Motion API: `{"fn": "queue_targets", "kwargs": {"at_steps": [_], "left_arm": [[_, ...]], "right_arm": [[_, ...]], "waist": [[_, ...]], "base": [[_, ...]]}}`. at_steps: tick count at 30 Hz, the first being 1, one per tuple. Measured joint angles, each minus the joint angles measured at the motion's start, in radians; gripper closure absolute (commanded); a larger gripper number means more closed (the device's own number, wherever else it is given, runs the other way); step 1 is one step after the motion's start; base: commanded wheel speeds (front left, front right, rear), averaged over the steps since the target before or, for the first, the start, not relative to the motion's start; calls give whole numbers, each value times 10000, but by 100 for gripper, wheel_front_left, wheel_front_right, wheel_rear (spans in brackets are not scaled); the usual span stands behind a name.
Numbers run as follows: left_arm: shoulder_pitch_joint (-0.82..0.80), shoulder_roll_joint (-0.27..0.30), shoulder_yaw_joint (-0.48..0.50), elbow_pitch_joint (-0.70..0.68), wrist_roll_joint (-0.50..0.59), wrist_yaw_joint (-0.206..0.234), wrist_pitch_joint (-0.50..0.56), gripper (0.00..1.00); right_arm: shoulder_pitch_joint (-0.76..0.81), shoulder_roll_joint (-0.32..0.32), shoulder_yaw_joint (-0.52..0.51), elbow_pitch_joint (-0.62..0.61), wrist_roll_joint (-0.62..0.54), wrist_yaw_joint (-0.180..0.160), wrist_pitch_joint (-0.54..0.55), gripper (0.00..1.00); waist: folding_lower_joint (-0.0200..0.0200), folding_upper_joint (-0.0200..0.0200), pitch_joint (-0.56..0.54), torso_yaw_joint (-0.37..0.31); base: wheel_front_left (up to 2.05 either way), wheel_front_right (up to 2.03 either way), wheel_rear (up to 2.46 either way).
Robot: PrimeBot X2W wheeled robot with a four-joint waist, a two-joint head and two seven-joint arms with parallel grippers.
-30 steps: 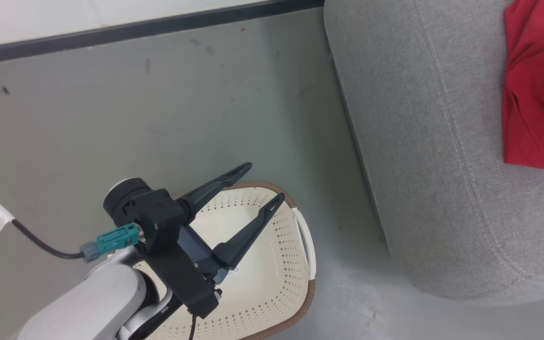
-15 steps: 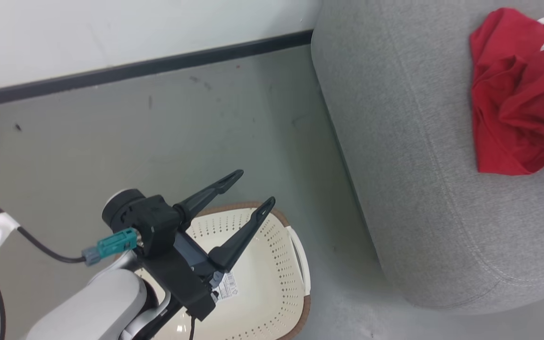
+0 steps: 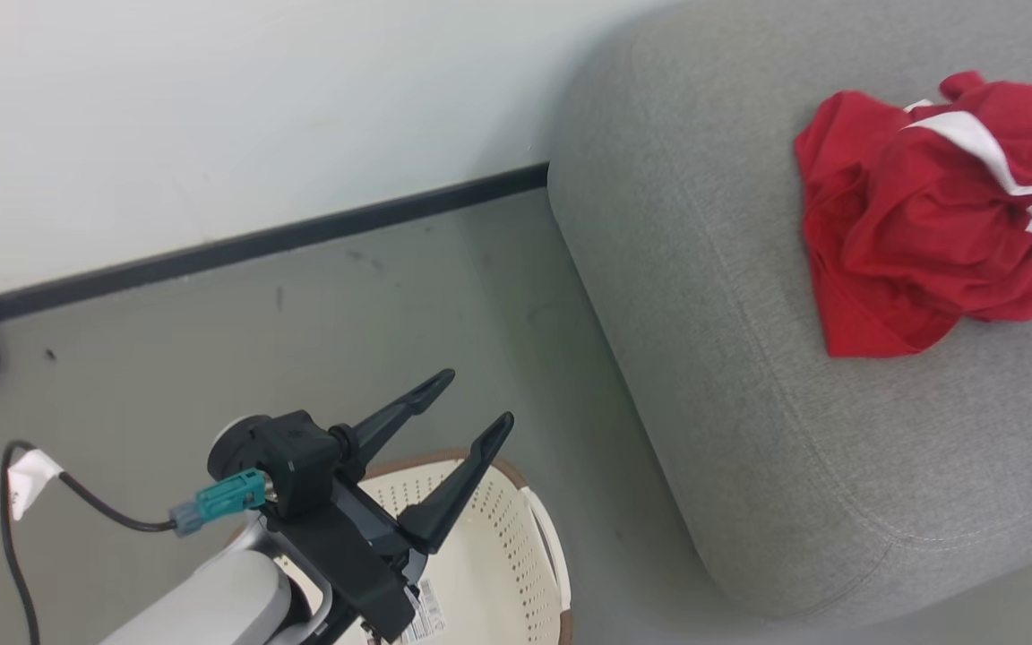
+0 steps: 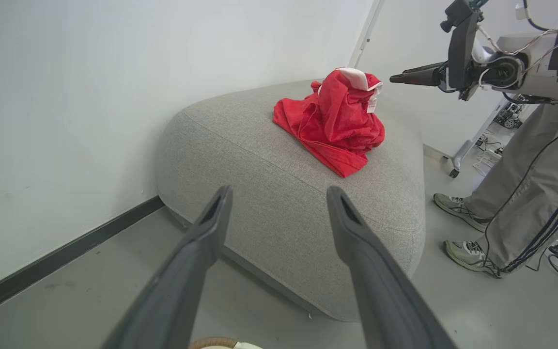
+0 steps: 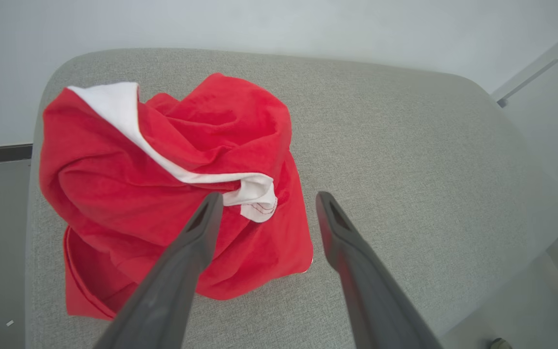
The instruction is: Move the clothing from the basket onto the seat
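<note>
Left claw (image 3: 477, 397) spread wide and empty on a pale forearm (image 3: 202, 607) — fingers pointing up and right in the head view. Right claw (image 5: 269, 196) likewise parted — gripping nothing.

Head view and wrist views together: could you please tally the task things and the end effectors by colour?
Red: 1, the clothing heap
Grey: 1, the seat
Cream-white: 1, the basket
Dark: 2, the left end effector and the right end effector
Total: 5

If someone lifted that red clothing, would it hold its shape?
Probably not: the red clothing lies crumpled in soft folds on the seat, so it would likely droop. It looks thin, so probably light. Pushed, it would likely bunch up.
</note>
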State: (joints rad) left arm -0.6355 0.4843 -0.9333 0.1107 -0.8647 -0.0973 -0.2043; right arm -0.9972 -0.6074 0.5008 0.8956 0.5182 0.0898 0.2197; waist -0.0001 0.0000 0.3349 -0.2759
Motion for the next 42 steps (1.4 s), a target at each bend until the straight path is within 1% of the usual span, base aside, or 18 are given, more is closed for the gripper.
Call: {"fn": "queue_targets", "kwargs": {"at_steps": [6, 11, 17, 23, 28, 31, 38, 42], "left_arm": [[307, -213, 77, 163, -150, 23, -104, 0], [476, -355, 209, 274, -236, 100, -184, 0], [781, -424, 408, 393, -527, 257, -278, 0], [1156, -458, 685, 454, -596, 464, -366, 0], [1445, -493, 938, 591, -673, 711, -399, 0], [1689, -499, 1097, 656, -677, 851, -405, 0], [2251, -472, 1708, 765, -798, 1333, -453, 0], [2579, -477, 1910, 777, -817, 1457, -454, 0]], "right_arm": [[425, -314, 13, -520, 15, 163, -495, 0], [863, -337, -6, -1269, 113, 247, -1045, 0], [1493, -307, -261, -2226, 531, 247, -1708, 0], [2406, -301, -497, -3162, 740, 232, -2360, 0], [3289, -247, -648, -4044, 849, 29, -3024, 0], [3968, -100, -621, -4543, 849, -128, -3327, 0], [5265, 347, -560, -5476, 934, -667, -3946, 0], [6141, 648, -518, -5990, 993, -980, -4263, 0]], "waist": [[0, 0, -637, -93], [-1, 0, -1097, -42], [-1, -1, -1546, 206], [-1, -1, -1874, 640], [1, -1, -2114, 1076], [0, 0, -2253, 1362], [0, -1, -2565, 2009], [0, -1, -2733, 2319]], "base": [[0, 0, 0], [0, 0, 0], [0, 0, 0], [0, 0, 0], [0, 0, 0], [0, 0, 0], [0, 0, 0], [0, 0, 0]]}}
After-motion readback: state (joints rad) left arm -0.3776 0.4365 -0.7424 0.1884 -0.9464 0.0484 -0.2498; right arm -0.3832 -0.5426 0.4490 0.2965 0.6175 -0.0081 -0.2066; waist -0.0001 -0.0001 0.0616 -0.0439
